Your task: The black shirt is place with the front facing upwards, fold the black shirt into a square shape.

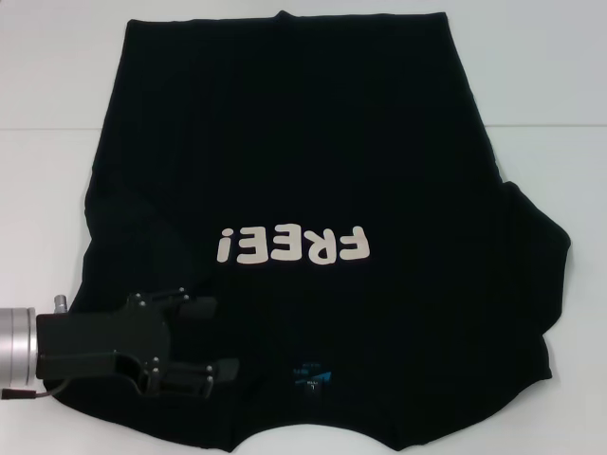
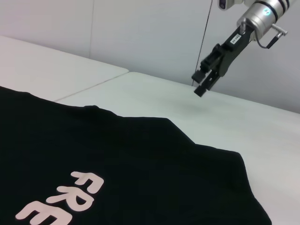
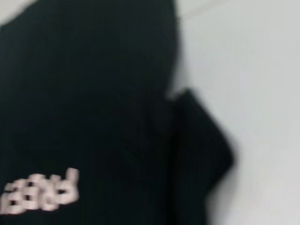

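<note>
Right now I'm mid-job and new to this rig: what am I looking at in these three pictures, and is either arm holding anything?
It is a robot with two arms, each ending in a gripper.

The head view looks down from the robot's head. A black shirt lies spread on a white table, front up, with the "FREE!" lettering and the neck label at the near edge. The left gripper comes in from the left, over the shirt near the collar. Its fingers are apart and hold nothing that I can see.

The left wrist view is taken from that arm. It looks across the shirt to the right gripper, which hangs in the air above the bare table, holding nothing. Its fingers stand open.

The right wrist view is taken from the right arm and shows the shirt's sleeve and the lettering.
</note>
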Action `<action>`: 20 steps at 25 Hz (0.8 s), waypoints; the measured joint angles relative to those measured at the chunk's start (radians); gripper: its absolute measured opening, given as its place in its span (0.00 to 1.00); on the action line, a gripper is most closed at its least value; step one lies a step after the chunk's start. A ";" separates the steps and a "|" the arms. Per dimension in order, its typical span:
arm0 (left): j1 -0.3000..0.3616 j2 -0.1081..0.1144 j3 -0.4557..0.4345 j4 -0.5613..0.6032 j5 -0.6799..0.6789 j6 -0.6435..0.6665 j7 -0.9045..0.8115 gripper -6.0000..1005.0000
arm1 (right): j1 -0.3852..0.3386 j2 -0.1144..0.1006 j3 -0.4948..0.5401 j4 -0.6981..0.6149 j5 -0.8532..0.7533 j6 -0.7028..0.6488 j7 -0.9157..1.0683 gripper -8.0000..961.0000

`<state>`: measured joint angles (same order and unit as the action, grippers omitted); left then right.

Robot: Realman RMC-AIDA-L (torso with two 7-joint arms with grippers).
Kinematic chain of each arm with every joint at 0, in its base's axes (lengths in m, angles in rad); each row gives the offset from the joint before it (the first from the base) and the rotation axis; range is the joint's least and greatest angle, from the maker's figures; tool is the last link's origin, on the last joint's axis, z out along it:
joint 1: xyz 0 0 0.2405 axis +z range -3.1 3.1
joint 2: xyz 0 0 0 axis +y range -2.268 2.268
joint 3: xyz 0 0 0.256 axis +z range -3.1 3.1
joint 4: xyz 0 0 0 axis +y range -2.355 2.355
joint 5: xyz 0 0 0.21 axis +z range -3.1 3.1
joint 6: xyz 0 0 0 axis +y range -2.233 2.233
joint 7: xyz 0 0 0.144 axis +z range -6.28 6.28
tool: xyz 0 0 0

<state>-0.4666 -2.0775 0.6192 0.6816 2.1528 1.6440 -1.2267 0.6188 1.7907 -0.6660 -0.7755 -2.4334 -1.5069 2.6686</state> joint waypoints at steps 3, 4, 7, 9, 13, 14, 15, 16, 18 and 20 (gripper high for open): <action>0.000 0.000 0.001 -0.001 0.000 0.003 0.000 0.91 | 0.024 0.006 0.001 0.004 -0.061 0.013 0.017 0.98; 0.001 0.000 0.001 -0.002 0.000 0.003 0.000 0.91 | 0.031 0.008 0.000 0.009 -0.067 0.018 0.017 0.98; 0.000 -0.001 0.001 -0.004 0.000 0.003 0.000 0.91 | 0.051 0.018 -0.005 0.035 -0.071 0.047 0.014 0.97; 0.000 -0.001 0.001 -0.003 0.000 0.005 0.000 0.91 | 0.070 0.025 -0.012 0.071 -0.074 0.079 0.012 0.97; 0.000 -0.001 0.001 -0.003 0.000 0.008 0.000 0.91 | 0.111 0.035 -0.033 0.140 -0.115 0.146 0.012 0.97; 0.001 -0.001 0.001 -0.004 0.000 0.008 0.000 0.91 | 0.119 0.038 -0.036 0.153 -0.129 0.160 0.013 0.97; 0.002 -0.001 0.001 -0.005 0.000 0.008 0.000 0.91 | 0.127 0.043 -0.037 0.163 -0.140 0.177 0.013 0.97; 0.003 -0.001 0.000 -0.006 0.000 0.008 0.000 0.91 | 0.132 0.046 -0.037 0.172 -0.144 0.188 0.013 0.97; 0.003 -0.001 0.001 -0.007 0.000 0.007 0.000 0.91 | 0.143 0.053 -0.039 0.191 -0.149 0.212 0.011 0.97; 0.003 -0.001 0.001 -0.008 0.000 0.007 0.000 0.91 | 0.151 0.060 -0.048 0.206 -0.150 0.232 0.008 0.97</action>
<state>-0.4634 -2.0785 0.6197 0.6740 2.1525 1.6510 -1.2265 0.7696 1.8504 -0.7140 -0.5690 -2.5830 -1.2751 2.6766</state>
